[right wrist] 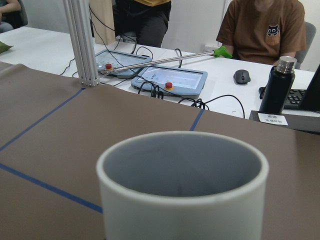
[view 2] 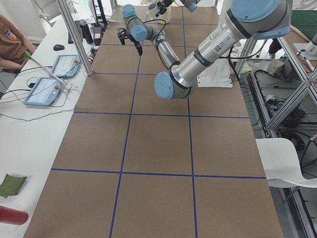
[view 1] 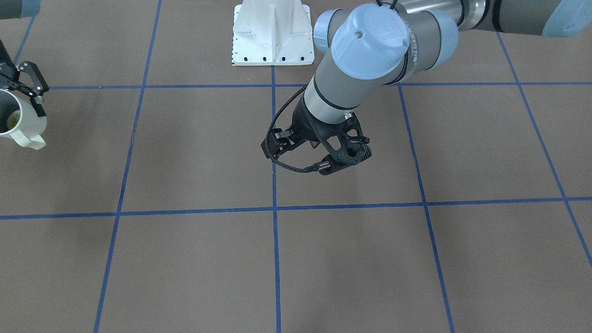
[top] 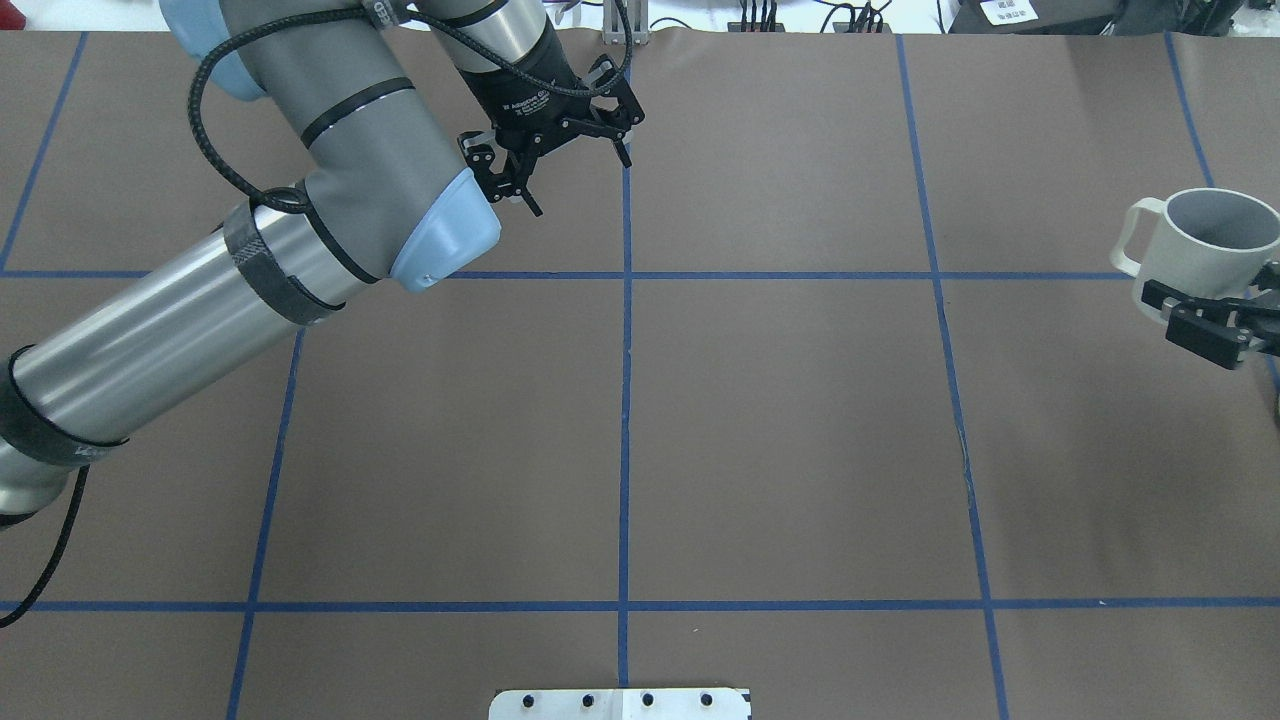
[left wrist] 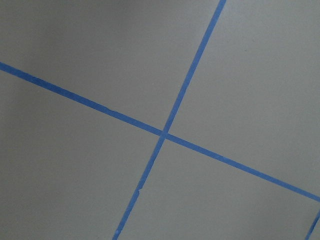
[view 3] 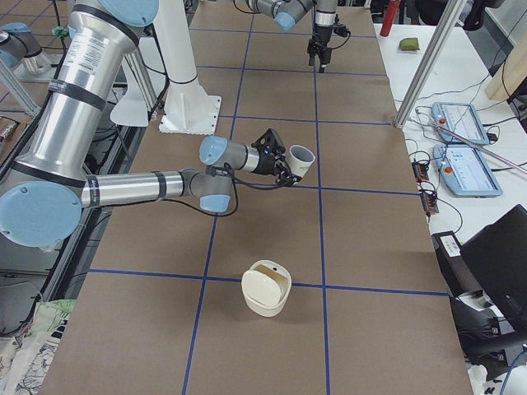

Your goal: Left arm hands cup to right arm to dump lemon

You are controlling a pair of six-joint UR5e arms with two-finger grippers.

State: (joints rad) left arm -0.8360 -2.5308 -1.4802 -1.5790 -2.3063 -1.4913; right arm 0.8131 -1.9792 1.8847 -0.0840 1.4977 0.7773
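The white cup (top: 1195,250) with its dark grey inside hangs above the table at the far right of the overhead view, handle to the left. My right gripper (top: 1205,312) is closed around the cup's body. In the front-facing view the cup (view 1: 25,125) is at the left edge, in the right gripper (view 1: 33,98), and the yellow-green lemon (view 1: 13,119) lies inside it. The right wrist view shows the cup's mouth (right wrist: 182,150) close up, with no lemon visible. My left gripper (top: 580,185) is open and empty above the table's far middle, well apart from the cup.
A cream-white container (view 3: 265,288) stands on the brown table on my right side, below and short of the held cup (view 3: 301,156). The white robot base (view 1: 272,32) is at the table's edge. Tablets, cables and seated people (right wrist: 262,30) are past the far edge.
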